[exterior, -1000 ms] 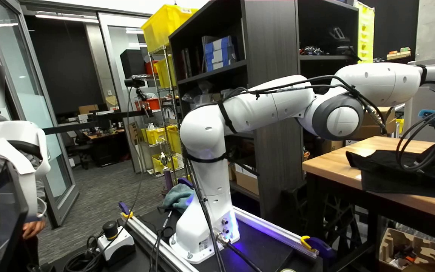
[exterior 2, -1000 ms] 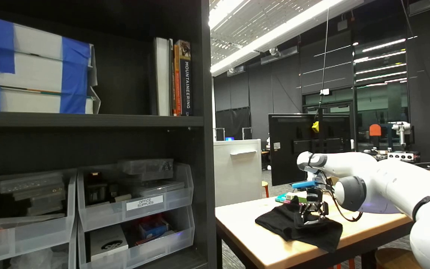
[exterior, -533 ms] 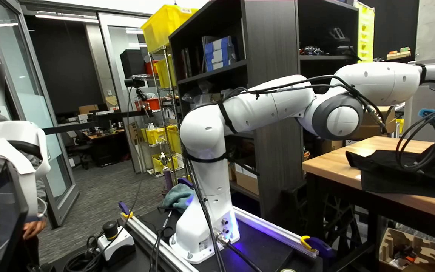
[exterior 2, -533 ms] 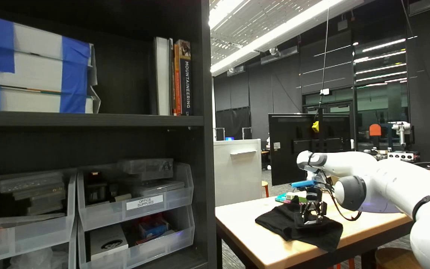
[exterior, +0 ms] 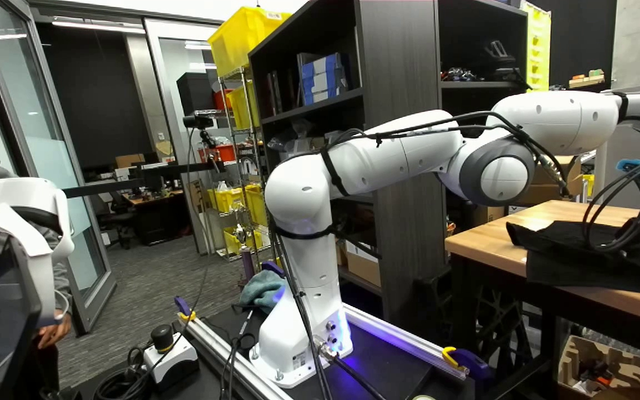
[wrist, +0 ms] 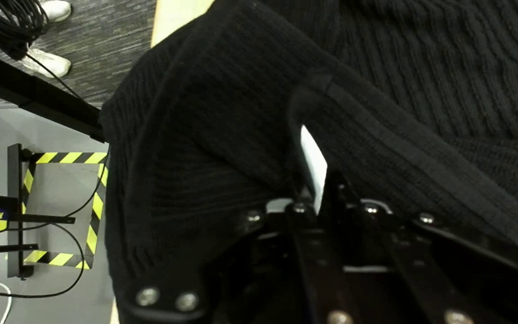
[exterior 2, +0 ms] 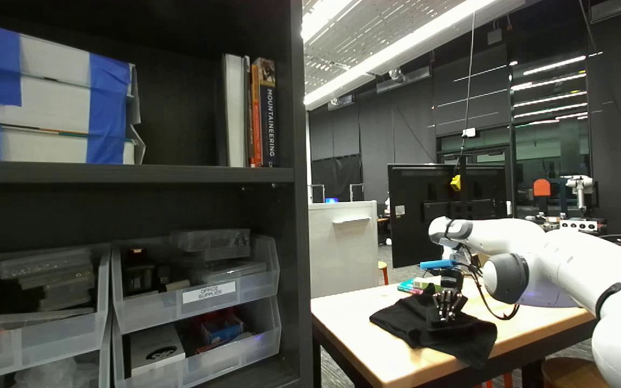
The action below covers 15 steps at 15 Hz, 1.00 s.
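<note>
Over table edge (exterior 2: 419,374), cloth corner (exterior 2: 474,349) downward

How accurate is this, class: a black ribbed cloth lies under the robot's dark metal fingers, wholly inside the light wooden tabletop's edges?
"Wholly inside" is wrong: both exterior views show the black ribbed cloth partly hanging over an edge of the light wooden tabletop. It does lie under the dark metal fingers.

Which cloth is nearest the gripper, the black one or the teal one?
The black cloth, lying rumpled on the wooden table: the gripper is right at it. The teal cloth lies bunched near the robot's base, well away.
</note>
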Each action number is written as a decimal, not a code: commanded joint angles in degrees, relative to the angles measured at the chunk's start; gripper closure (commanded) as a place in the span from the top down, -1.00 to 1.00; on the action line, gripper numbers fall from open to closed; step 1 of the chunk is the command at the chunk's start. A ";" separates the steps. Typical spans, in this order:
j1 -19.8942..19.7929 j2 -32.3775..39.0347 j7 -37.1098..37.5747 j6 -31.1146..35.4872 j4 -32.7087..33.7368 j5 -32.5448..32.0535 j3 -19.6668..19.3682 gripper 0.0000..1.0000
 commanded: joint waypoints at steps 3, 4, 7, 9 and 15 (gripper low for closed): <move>-4.20 -1.56 2.50 -0.08 -1.85 6.99 5.20 -1.00; -5.53 -1.58 3.61 -0.08 -2.00 8.92 6.42 -0.98; -8.87 -0.65 7.54 0.63 -1.52 13.79 9.52 -0.98; -10.46 0.94 10.97 2.28 0.17 16.96 11.51 -0.98; -10.29 1.67 13.71 16.63 1.41 19.92 11.63 -0.98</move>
